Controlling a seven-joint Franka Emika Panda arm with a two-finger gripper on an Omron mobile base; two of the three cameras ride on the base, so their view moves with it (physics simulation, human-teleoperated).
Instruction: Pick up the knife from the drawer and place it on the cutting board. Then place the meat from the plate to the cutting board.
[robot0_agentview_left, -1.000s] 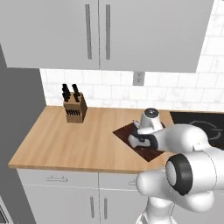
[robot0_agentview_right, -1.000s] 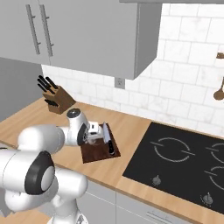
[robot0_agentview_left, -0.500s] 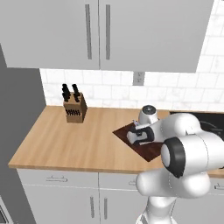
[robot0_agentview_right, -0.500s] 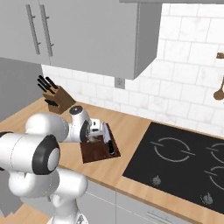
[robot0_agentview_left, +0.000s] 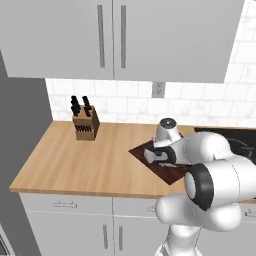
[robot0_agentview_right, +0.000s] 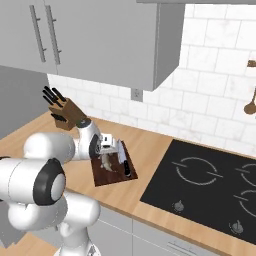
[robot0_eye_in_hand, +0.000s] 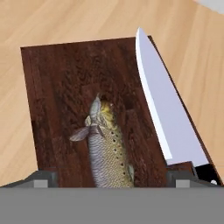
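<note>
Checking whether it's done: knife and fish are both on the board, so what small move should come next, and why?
Probably lift the gripper straight up. The fish and the knife both lie on the cutting board, and the fingertips stand apart on either side of the fish, holding nothing.

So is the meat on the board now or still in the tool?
On the board. The meat lies flat beside the knife, between the tool's spread tips.

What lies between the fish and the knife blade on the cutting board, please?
Nothing: in the hand view a bare strip of the dark cutting board separates the fish from the knife.
</note>
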